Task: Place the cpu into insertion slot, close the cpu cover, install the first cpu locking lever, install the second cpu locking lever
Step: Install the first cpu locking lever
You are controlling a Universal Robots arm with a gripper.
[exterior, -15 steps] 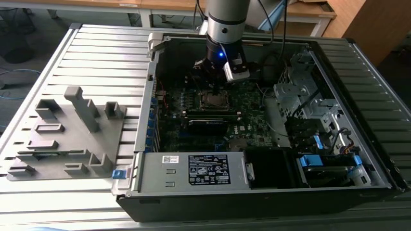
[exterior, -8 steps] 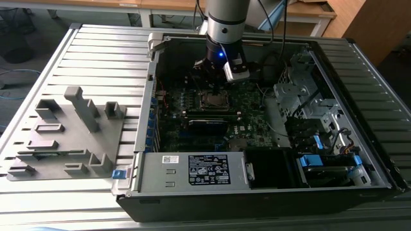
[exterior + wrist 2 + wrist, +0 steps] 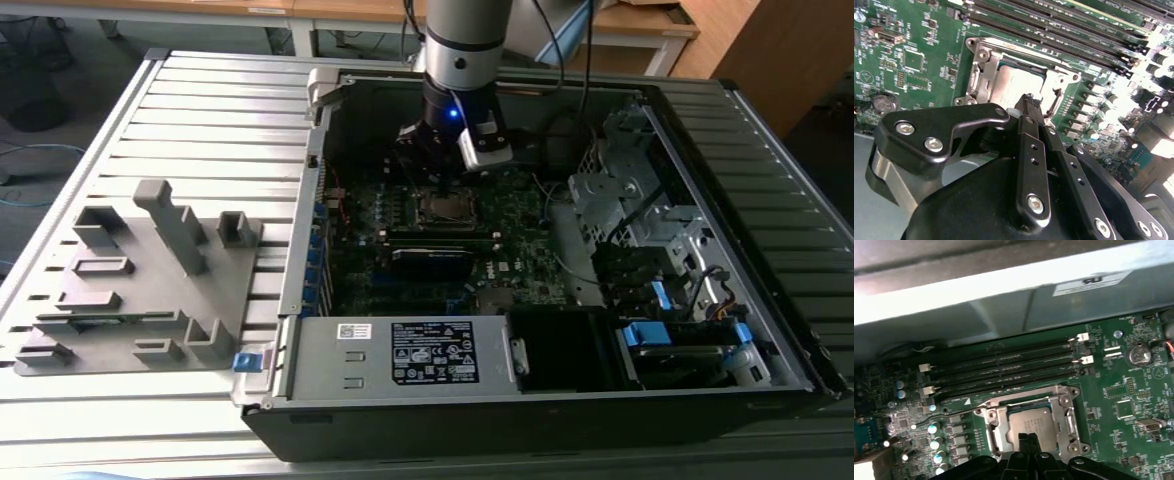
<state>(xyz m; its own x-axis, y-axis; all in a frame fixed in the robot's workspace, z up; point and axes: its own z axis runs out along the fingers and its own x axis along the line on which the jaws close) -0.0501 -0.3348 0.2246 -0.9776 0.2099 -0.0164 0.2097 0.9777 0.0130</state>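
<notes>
Though closed and empty, end effector [image 3: 1029, 441] just over the cpu [image 3: 1029, 421] in the insertion slot [image 3: 995, 430].

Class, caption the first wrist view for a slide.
End effector at the cpu, framed by the cpu cover, on the motherboard.

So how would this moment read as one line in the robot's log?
gripper: shut, tips over the chip | chip: seated inside the cover frame | cover: lying flat around the chip

The motherboard [image 3: 1101, 390] is green, the cpu [image 3: 1030, 421] dull silver-grey, its cpu cover [image 3: 1070, 415] apparently silvery, the fingers [image 3: 1030, 145] black.
</notes>
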